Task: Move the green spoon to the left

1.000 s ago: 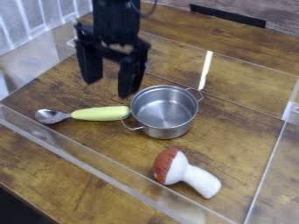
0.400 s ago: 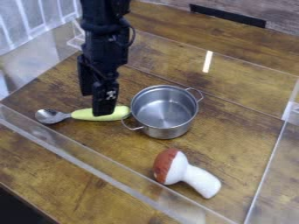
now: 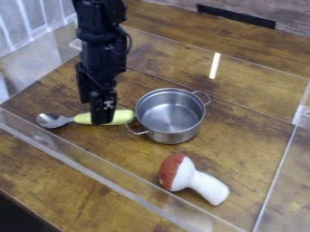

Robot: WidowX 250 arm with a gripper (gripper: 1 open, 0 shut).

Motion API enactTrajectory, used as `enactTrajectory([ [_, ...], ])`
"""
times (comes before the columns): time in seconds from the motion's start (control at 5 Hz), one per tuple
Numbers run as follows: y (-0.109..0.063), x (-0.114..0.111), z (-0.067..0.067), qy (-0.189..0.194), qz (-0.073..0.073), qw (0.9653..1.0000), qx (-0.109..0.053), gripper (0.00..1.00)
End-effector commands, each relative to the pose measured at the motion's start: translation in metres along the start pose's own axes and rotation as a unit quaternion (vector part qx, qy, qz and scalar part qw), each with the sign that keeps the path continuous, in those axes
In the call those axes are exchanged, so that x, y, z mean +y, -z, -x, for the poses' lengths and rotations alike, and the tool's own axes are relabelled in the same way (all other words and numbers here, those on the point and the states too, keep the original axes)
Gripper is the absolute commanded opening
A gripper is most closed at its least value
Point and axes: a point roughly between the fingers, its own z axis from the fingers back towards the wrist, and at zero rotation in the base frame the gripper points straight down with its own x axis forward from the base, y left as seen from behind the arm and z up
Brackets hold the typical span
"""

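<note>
Wooden tabletop (image 3: pixel 242 100) planks fill the camera view, with a steel pot (image 3: pixel 169 114) near the middle. Left of the pot lies the green spoon (image 3: pixel 82 119), its bowl pointing away from the pot. Directly over the spoon's handle, the pincer (image 3: pixel 100 104) hangs with fingers spread wide, holding nothing. Below-right of the pot lies a toy mushroom (image 3: pixel 191 180).

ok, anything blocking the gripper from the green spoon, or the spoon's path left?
Nothing visible. The open gripper is right over the green spoon handle. The pot and mushroom sit on its other side; the wood left of the spoon is bare.
</note>
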Motion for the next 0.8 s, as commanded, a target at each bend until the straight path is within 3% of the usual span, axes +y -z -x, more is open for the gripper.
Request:
enactTrajectory([
  [0.0,-0.004,-0.009,-0.017,-0.009,-0.015,0.9996,-0.02,1.0],
  [0.4,0.019,-0.011,-0.017,-0.019,-0.019,0.9991,-0.032,1.0],
  [0.6,0.008,0.0,-0.016,0.022,-0.021,0.9989,-0.036,1.0],
])
